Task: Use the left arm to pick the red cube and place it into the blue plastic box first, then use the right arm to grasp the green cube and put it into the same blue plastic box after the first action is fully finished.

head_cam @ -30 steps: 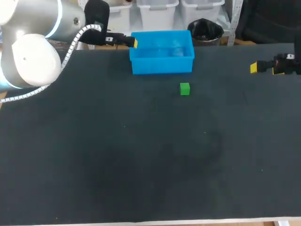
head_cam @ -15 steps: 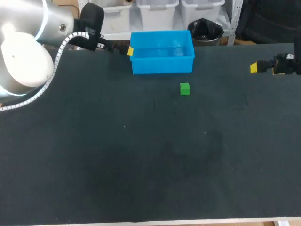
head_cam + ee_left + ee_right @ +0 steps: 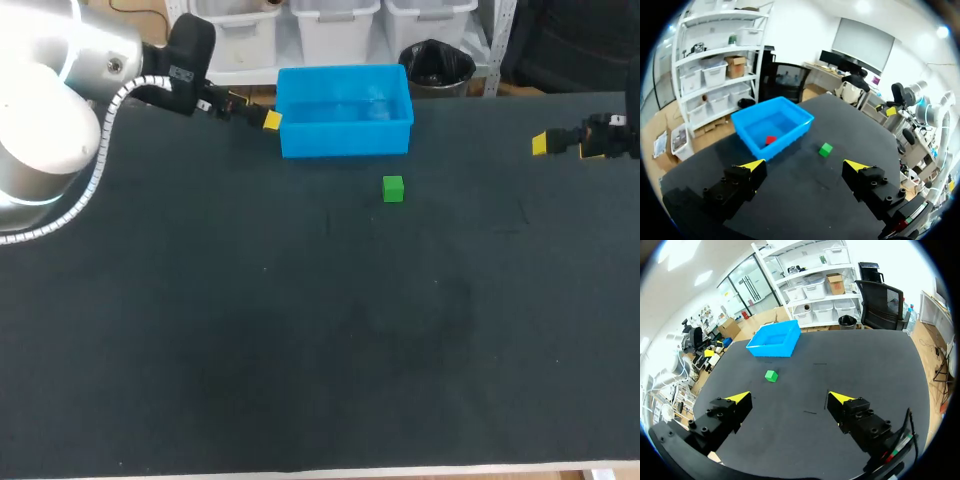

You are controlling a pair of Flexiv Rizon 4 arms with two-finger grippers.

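The red cube [image 3: 771,140] lies inside the blue plastic box [image 3: 790,138], ahead of my open, empty left gripper [image 3: 805,166]. In the head view the cube is hidden inside the box [image 3: 345,142], which stands at the table's far edge. There my left gripper [image 3: 268,120] hangs just off the box's left wall. The green cube [image 3: 393,188] rests on the mat a little in front of the box, toward its right end; it also shows as the green cube [image 3: 826,149] and the green cube [image 3: 771,375]. My right gripper [image 3: 540,144] stays far right, open and empty [image 3: 789,398], facing the box [image 3: 771,350].
The dark mat [image 3: 320,330] covers the table with only the box and the green cube standing on it. My left arm's big white elbow [image 3: 40,110] looms over the far left corner.
My left gripper has drawn back from the box's left rim, moving slightly left and toward the front. The right arm and both cubes have stayed put.
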